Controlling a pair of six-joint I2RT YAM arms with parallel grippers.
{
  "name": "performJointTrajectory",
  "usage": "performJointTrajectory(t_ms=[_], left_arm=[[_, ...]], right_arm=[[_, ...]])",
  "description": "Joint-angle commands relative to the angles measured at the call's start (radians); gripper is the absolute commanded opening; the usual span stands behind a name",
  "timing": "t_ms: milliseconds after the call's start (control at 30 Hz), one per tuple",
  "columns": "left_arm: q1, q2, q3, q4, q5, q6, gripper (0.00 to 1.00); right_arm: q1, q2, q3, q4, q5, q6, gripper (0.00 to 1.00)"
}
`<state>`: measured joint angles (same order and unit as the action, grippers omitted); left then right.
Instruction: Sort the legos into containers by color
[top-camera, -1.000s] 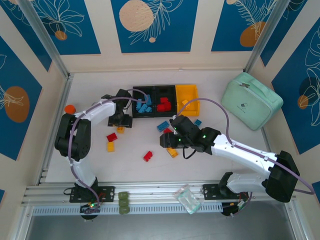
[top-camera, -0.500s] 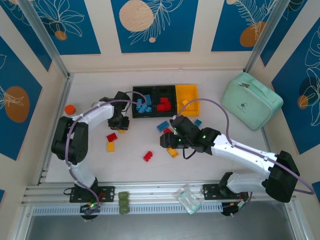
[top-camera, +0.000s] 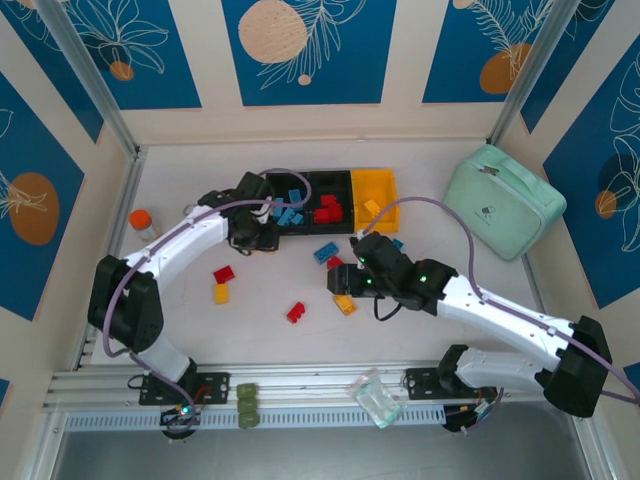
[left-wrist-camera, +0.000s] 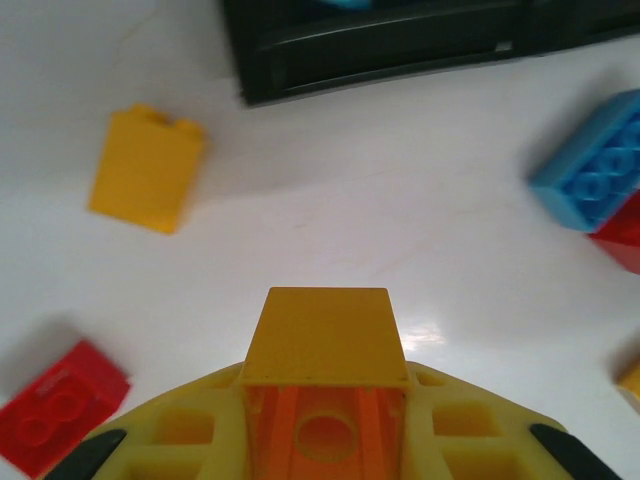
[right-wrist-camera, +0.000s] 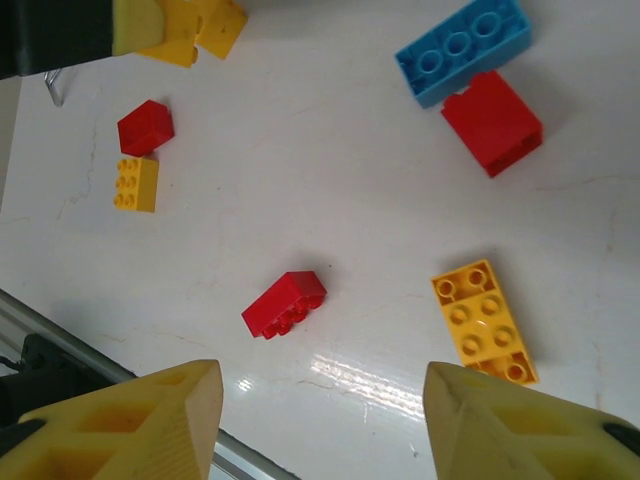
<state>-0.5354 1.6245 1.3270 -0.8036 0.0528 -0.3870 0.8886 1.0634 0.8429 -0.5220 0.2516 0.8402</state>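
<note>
**Left arm is carrying a yellow brick toward the bins**

A second ago the left gripper (top-camera: 255, 228) was standing open, low over the table (top-camera: 180, 330), just left of the bins (top-camera: 330, 175). Now its jaws are pressing in on a yellow brick (left-wrist-camera: 325, 335), and the arm is reaching further right, along the front of the black bin (top-camera: 285, 177) that holds blue bricks (top-camera: 290, 215). That looks like a pick done and a carry under way. The yellow bin (top-camera: 378, 182) is sitting at the far right end of the row. The right gripper (top-camera: 345, 283) is drifting slightly to the right, its jaws standing wide apart and holding nothing.

From above, the left gripper's body is covering its fingertips, so the grip cannot be read there. The left wrist camera is showing the yellow brick sitting squarely between the fingers. It is also showing a loose yellow brick (left-wrist-camera: 147, 168) lying on the table near the black bin's wall. The right wrist camera is showing the empty gap between its fingers (right-wrist-camera: 150, 420), which are hanging above a red brick (right-wrist-camera: 285, 303) and a long yellow brick (right-wrist-camera: 485, 322). The top view is adding the overall state: blue and red bricks are lying in the two black bins, while several of all three colours are waiting on the table.
</note>
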Motion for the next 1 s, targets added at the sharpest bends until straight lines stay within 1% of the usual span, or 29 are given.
performJointTrajectory(t_ms=[0, 300, 500, 700, 867, 967], left_arm=[[-0.051, 0.056, 0.101, 0.013, 0.041, -0.029, 0.23], [-0.167, 0.271, 0.378, -0.004, 0.045, -0.039, 0.23], [-0.209, 0.417, 0.575, -0.034, 0.052, -0.044, 0.23], [-0.233, 0.578, 0.81, -0.087, 0.046, -0.037, 0.24], [-0.244, 0.712, 1.024, -0.151, 0.056, -0.029, 0.24], [-0.245, 0.77, 1.108, -0.158, 0.064, -0.032, 0.25]], right_arm=[[-0.023, -0.071, -0.03, -0.083, 0.056, 0.036, 0.57], [-0.073, -0.258, -0.083, -0.232, 0.143, 0.114, 0.6], [-0.146, -0.361, -0.114, -0.301, 0.135, 0.142, 0.6], [-0.202, -0.407, -0.124, -0.324, 0.101, 0.136, 0.6], [-0.223, -0.413, -0.119, -0.342, 0.091, 0.132, 0.61], [-0.23, -0.418, -0.125, -0.343, 0.09, 0.136, 0.61]])
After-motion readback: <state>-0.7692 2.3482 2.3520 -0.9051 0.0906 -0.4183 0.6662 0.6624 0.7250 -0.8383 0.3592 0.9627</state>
